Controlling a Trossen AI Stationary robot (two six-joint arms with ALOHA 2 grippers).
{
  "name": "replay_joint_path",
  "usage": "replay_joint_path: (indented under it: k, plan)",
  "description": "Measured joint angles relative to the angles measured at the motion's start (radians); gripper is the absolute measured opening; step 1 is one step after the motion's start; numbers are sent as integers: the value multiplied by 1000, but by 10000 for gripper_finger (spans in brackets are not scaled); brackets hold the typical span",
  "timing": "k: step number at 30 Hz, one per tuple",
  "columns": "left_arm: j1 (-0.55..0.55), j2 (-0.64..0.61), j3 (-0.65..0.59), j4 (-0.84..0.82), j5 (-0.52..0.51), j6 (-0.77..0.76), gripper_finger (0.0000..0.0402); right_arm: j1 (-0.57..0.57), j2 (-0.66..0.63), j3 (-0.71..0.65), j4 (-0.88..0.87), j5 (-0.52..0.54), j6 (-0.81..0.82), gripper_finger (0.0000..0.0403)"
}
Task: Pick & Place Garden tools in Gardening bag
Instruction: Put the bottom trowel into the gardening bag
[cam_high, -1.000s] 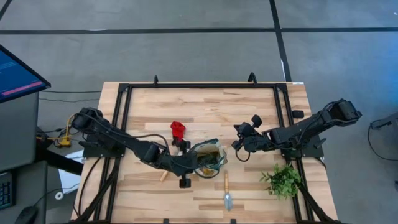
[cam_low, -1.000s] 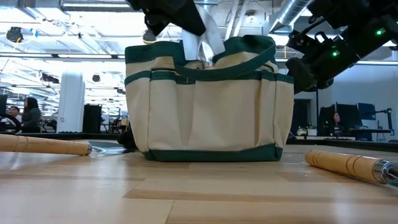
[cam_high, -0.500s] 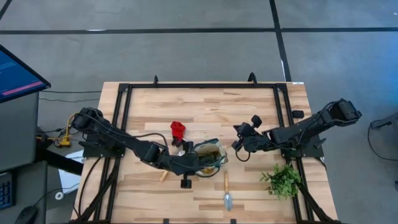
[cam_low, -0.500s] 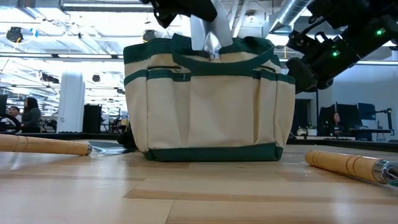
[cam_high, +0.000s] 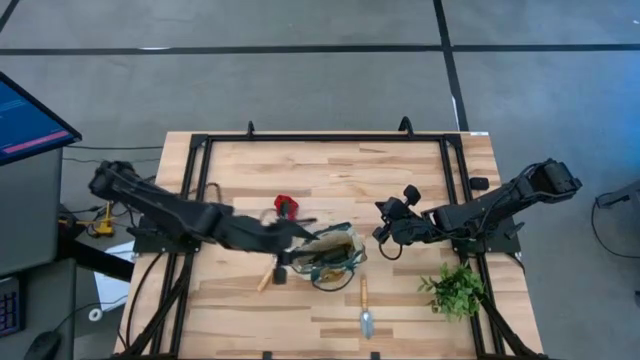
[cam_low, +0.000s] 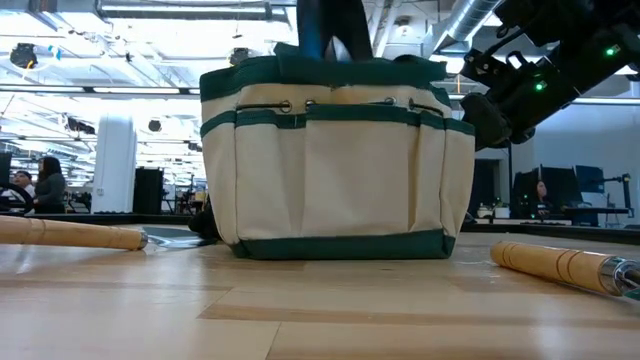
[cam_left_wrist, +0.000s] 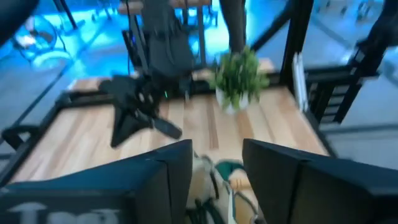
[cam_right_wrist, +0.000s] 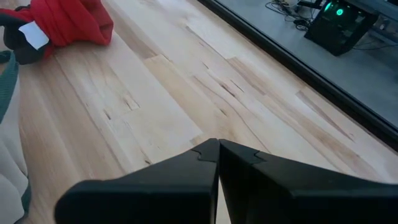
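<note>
The tan fabric gardening bag with dark green trim (cam_high: 335, 256) stands upright near the middle of the light wooden tabletop (cam_high: 340, 170). The left claw (cam_left_wrist: 214, 168) hovers just above the bag's open mouth, its two dark fingers spread apart and holding nothing. The right claw (cam_right_wrist: 217, 155) waits to the bag's right, fingers pressed together and empty. A wooden-handled trowel (cam_high: 365, 304) lies just beside the bag, another wooden handle (cam_high: 266, 279) lies on the bag's other side, a small red item (cam_high: 284, 206) sits behind it, and a leafy green sprig (cam_high: 455, 288) rests far right.
</note>
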Motion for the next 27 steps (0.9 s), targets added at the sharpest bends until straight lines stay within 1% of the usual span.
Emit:
replay_joint_path:
  k: [6, 13, 17, 19, 22, 25, 27]
  plan:
    - [-3, -103, 0, -63, 0, 7, 81, 0, 0, 0, 0, 0, 0, 0]
    - [-3, -170, 0, -119, 0, 7, 10, 0, 0, 0, 0, 1, 0, 0]
    - [-3, -196, -3, -176, -35, 7, 4, 1, 0, 0, -1, 1, 0, 0]
    - [-3, -217, -36, -178, -68, 5, 3, 6, 0, 0, 0, 1, 0, 0]
    - [1, -268, -116, -179, -99, -42, 2, 18, 0, 0, -1, 1, -1, 0]
    - [15, -333, -218, -177, -102, -119, 1, 30, 0, 0, 0, 2, -4, 0]
    - [18, -383, -288, -169, -105, -132, 1, 37, 0, 0, 0, 2, -30, 0]
